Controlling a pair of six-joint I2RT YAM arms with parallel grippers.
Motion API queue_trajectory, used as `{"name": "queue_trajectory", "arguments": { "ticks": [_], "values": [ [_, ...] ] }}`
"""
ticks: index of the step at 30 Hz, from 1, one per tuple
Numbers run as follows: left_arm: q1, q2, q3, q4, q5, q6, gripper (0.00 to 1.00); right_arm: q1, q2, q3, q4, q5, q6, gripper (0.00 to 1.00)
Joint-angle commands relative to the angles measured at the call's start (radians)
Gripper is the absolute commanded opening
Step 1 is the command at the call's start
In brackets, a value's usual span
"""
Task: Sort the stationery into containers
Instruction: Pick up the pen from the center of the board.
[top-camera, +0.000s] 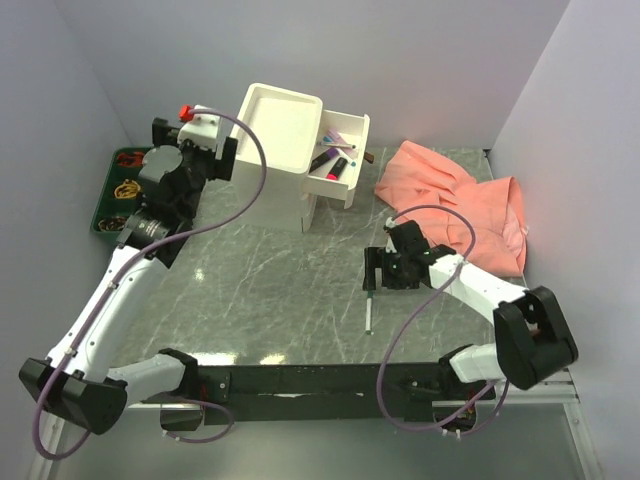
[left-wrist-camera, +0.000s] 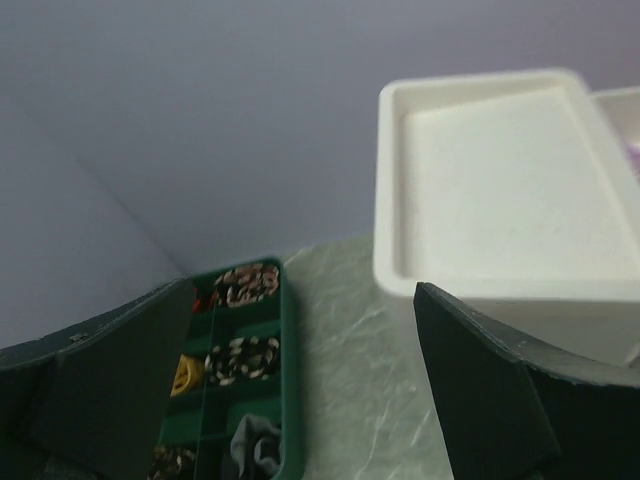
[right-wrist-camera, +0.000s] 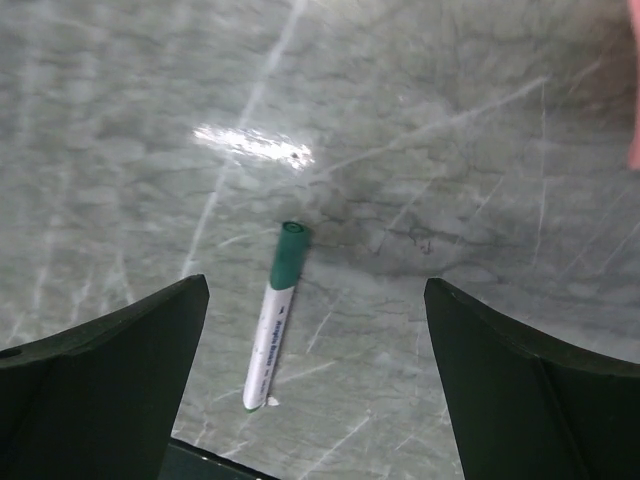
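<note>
Right end effector hangs wide open and empty over the counter. Left end effector is wide open too, beside the white cabinet. Some markers lie in its open drawer. One thin white pen with a green cap lies flat under the right one, nearer one finger. A bump from that finger could roll it away.

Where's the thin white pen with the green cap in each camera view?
Top external: the thin white pen with green cap lies right of centre, nearer the bottom edge.
Left wrist: not in it.
Right wrist: lower centre-left, cap end pointing up the picture.
Shared landmark: the grey-green marbled tabletop, seen in all three views.
</note>
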Motion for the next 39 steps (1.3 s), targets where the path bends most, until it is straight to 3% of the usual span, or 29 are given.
{"name": "queue_trajectory", "arguments": {
  "ticks": [1, 5, 11, 13, 14, 17, 21, 23, 31, 36, 39],
  "values": [
    [0.091, -0.063, -0.071, -0.007, -0.001, -0.058, 0.98, 0.073, 0.059, 0.064, -0.051, 0.079, 0.055, 0.92],
    [0.157, -0.106, -0.130, 0.020, 0.027, -0.058, 0.98, 0.121, 0.128, 0.087, -0.070, 0.092, 0.072, 0.77],
    [0.226, -0.116, -0.153, 0.040, 0.079, -0.061, 0.99, 0.135, 0.208, 0.088, -0.094, 0.099, 0.120, 0.67],
    [0.246, -0.102, -0.141, 0.042, 0.099, -0.067, 0.99, 0.140, 0.228, 0.085, -0.094, 0.093, 0.133, 0.50],
    [0.252, -0.096, -0.136, 0.045, 0.105, -0.067, 0.99, 0.144, 0.232, 0.081, -0.094, 0.092, 0.138, 0.36],
    [0.272, -0.071, -0.122, 0.056, 0.117, -0.085, 0.99, 0.163, 0.258, 0.075, -0.090, 0.090, 0.150, 0.24],
    [0.283, -0.033, -0.096, 0.050, 0.133, -0.118, 0.99, 0.199, 0.292, 0.071, -0.073, 0.093, 0.147, 0.19],
    [0.285, -0.027, -0.092, 0.054, 0.140, -0.121, 0.99, 0.201, 0.285, 0.074, -0.065, 0.086, 0.132, 0.00],
    [0.288, -0.016, -0.079, 0.074, 0.153, -0.105, 0.99, 0.209, 0.004, 0.271, -0.052, -0.104, -0.049, 0.00],
    [0.286, 0.008, -0.046, 0.085, 0.148, -0.119, 0.99, 0.209, -0.042, 0.467, 0.007, -0.242, -0.110, 0.00],
    [0.288, 0.024, -0.009, 0.079, 0.140, -0.144, 0.99, 0.204, -0.038, 0.574, 0.070, -0.235, -0.097, 0.00]
  ]
}}
